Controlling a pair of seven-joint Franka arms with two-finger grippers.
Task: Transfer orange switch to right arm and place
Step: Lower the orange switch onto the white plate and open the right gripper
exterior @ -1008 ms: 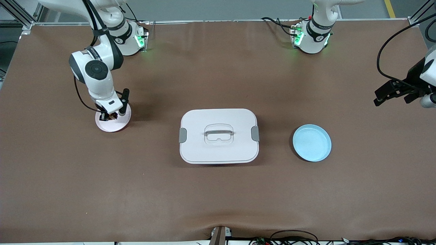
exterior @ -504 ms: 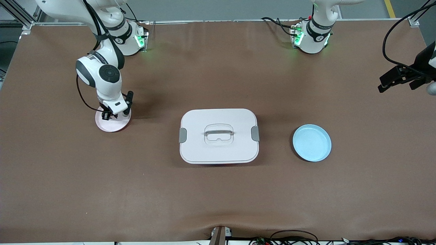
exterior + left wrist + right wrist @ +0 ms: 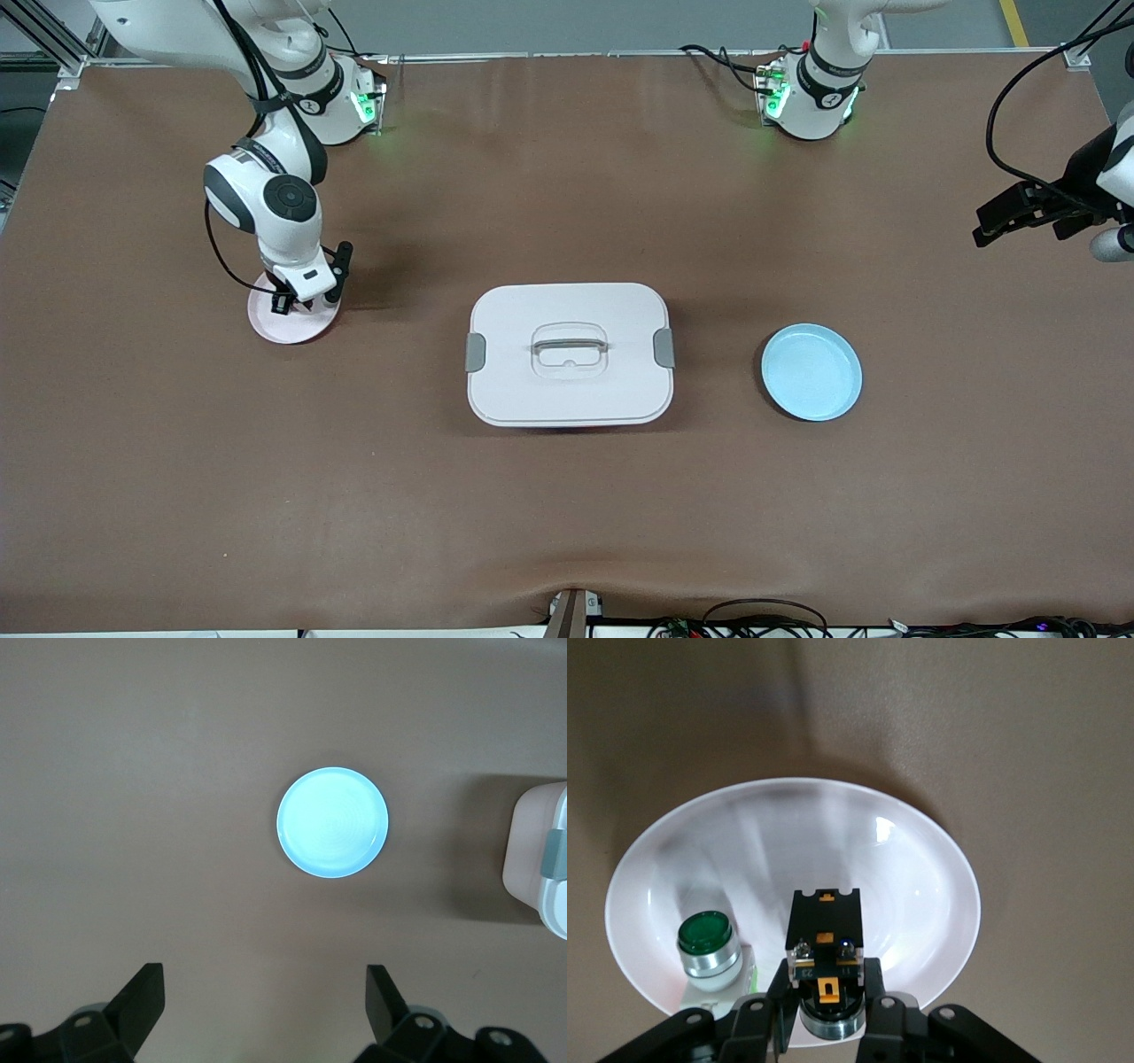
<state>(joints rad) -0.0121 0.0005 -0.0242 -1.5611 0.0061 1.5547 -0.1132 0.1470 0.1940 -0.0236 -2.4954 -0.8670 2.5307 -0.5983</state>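
The orange switch [image 3: 824,935], a small black block with orange marks and a metal ring, sits between the fingers of my right gripper [image 3: 827,983]. The gripper is shut on it, low over the pale pink plate [image 3: 912,886]. In the front view the right gripper [image 3: 303,297] is over the pink plate [image 3: 285,328] at the right arm's end of the table, and the arm hides the switch. My left gripper [image 3: 1001,223] is open and empty, raised over the left arm's end of the table; it also shows in the left wrist view [image 3: 266,997].
A small whitish green-tipped part [image 3: 707,943] stands on the pink plate beside the switch. A white lidded box [image 3: 569,354] with a handle sits mid-table. A light blue plate [image 3: 811,372] lies between the box and the left arm's end; it also shows in the left wrist view [image 3: 332,822].
The right wrist has shifted and turned a little over the pink plate, toward the box, still holding the switch. The left gripper rose, then dropped back slightly.
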